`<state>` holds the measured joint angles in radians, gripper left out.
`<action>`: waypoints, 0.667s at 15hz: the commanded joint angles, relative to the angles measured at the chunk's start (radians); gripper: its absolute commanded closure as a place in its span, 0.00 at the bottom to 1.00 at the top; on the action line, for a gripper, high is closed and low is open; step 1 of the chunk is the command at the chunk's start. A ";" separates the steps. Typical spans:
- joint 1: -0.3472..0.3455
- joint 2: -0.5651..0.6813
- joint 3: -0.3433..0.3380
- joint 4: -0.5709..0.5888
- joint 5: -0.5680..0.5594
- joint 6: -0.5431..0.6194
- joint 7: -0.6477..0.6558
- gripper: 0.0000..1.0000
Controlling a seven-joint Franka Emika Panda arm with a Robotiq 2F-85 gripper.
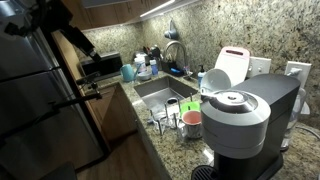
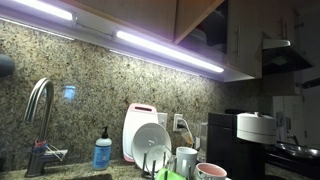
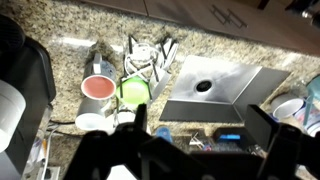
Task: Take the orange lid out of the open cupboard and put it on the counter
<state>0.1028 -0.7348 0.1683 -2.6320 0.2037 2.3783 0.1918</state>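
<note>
The orange lid is out of view in every frame. In the wrist view my gripper (image 3: 200, 126) hangs high above the counter (image 3: 85, 52), looking down on it. Its two dark fingers (image 3: 140, 122) stand wide apart with nothing between them. Below the gap lie the granite strip behind the sink and some blue items. The speckled counter (image 1: 135, 106) also shows in both exterior views (image 2: 60, 175). My dark arm (image 1: 60, 30) fills the upper left of an exterior view. Part of an upper cupboard (image 2: 205, 25) shows above the light strips, its inside too dark to read.
A steel sink (image 3: 210, 90) with a tall faucet (image 1: 175, 50) is set in the counter. Beside it stand a pink cup (image 3: 97, 88), a green cup (image 3: 133, 92) and a wire rack. A white board with red edge (image 1: 232, 65) and a coffee machine (image 1: 245, 125) stand near the wall.
</note>
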 commanded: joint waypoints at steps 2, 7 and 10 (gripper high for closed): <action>-0.129 0.091 0.103 0.084 -0.074 0.138 0.241 0.00; -0.177 0.091 0.125 0.087 -0.114 0.158 0.356 0.00; -0.191 0.110 0.126 0.106 -0.120 0.158 0.375 0.00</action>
<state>-0.1020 -0.6270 0.3067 -2.5272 0.0975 2.5376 0.5574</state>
